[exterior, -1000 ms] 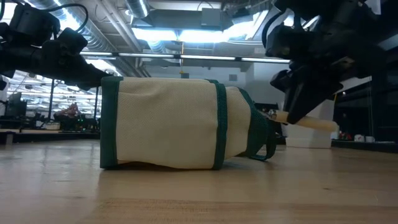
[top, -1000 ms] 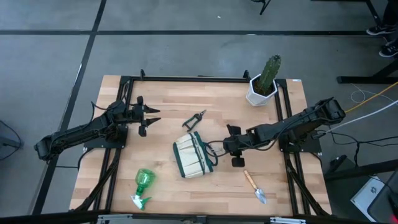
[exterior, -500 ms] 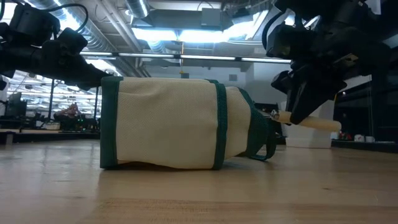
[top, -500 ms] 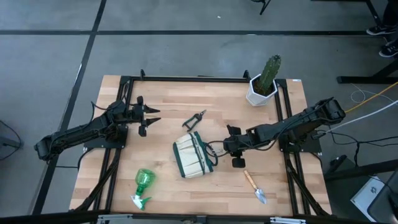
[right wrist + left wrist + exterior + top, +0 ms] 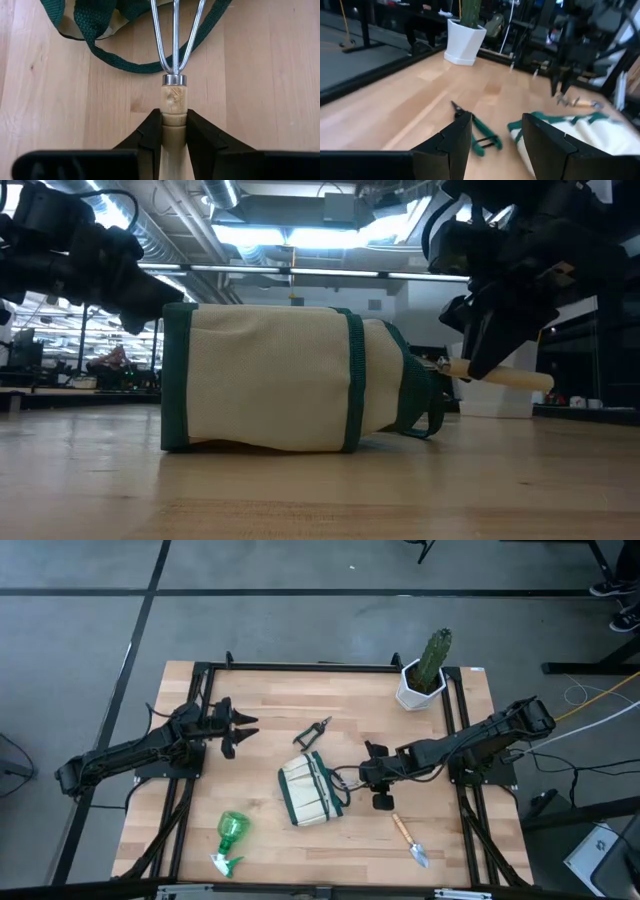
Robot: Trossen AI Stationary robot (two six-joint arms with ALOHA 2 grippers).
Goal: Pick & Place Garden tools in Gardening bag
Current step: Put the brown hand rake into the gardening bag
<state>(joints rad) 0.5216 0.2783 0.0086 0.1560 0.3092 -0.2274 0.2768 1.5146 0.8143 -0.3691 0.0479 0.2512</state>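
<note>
We see the bag [image 5: 312,790] lying on its side near the middle of the table [image 5: 270,700], its mouth and green loop handles turned toward the right arm. The right gripper [image 5: 372,776] sits just beside that mouth, its fingers [image 5: 150,135] clamped on the wooden handle of the rake [image 5: 174,107]; the metal tines reach over the green strap at the bag's opening. In the low view the rake handle sticks out level, clear of the table.

The left gripper [image 5: 240,726] hovers over the left part of the table, well apart from the bag, its fingers [image 5: 455,142] spread with nothing between them. Ahead of it the shears [image 5: 312,732] lie on the wood, between that gripper and the bag, near the bag's upper corner.

The trowel [image 5: 410,840] lies below the right gripper, near the table's right front corner. The spray bottle [image 5: 228,840] lies on its side near the front left, apart from the bag. The cactus in its white pot [image 5: 422,685] stands at the back right corner, close to the edge.

Bare wood lies open between the left gripper and the shears, and along the back of the table. Black frame rails [image 5: 200,690] run along the table's sides and back.
</note>
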